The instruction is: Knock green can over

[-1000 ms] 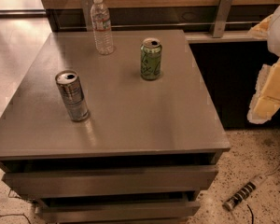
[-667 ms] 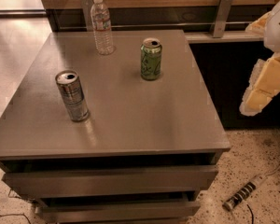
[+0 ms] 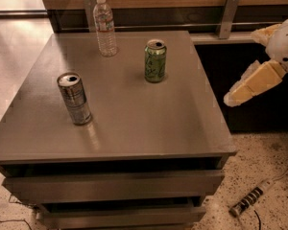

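The green can (image 3: 155,61), slim with pale leafy markings and a silver top, stands upright on the grey table (image 3: 134,119), right of centre toward the back. My gripper (image 3: 242,66) is off the table's right edge, to the right of the can and apart from it. Its two cream fingers (image 3: 253,83) are spread open and hold nothing. The lower finger points down and left toward the table's right edge.
A silver-grey can (image 3: 74,98) stands upright at the left of the table. A clear plastic water bottle (image 3: 105,27) stands at the back. A wooden wall with metal brackets (image 3: 229,14) runs behind. A power strip (image 3: 252,199) lies on the speckled floor at lower right.
My gripper has moved left toward the table, and its lower finger has swung out to point at the table's right edge. The cans and bottle have not moved.
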`<state>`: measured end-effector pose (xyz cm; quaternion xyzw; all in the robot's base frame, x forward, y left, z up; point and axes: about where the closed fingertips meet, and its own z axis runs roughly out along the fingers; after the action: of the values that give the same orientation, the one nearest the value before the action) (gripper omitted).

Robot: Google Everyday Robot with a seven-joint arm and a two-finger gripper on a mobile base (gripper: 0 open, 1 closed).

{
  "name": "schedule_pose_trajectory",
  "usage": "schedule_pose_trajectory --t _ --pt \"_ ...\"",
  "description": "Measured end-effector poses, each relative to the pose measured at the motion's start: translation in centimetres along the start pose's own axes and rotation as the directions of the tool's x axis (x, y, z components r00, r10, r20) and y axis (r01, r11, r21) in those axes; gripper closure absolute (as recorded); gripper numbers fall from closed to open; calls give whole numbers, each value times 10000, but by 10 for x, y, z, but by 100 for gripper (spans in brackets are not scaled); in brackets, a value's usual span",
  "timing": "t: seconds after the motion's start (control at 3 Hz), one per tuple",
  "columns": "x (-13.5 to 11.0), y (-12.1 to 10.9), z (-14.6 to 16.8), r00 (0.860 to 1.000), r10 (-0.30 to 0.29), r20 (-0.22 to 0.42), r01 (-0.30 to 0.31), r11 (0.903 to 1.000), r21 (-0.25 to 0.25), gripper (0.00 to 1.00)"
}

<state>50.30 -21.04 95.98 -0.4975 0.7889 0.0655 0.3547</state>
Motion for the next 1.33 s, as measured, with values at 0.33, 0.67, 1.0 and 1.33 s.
schedule_pose_trajectory --t 0.33,0.67,1.0,1.33 --pt "-20 -24 18 9783 272 2053 -403 9974 599 0" --pt "-44 -47 34 9427 289 3325 -600 9947 835 0" --pt "-52 -53 40 9293 294 3683 -661 9940 873 0" --pt "-53 -54 44 9252 336 3779 -690 9944 805 0"
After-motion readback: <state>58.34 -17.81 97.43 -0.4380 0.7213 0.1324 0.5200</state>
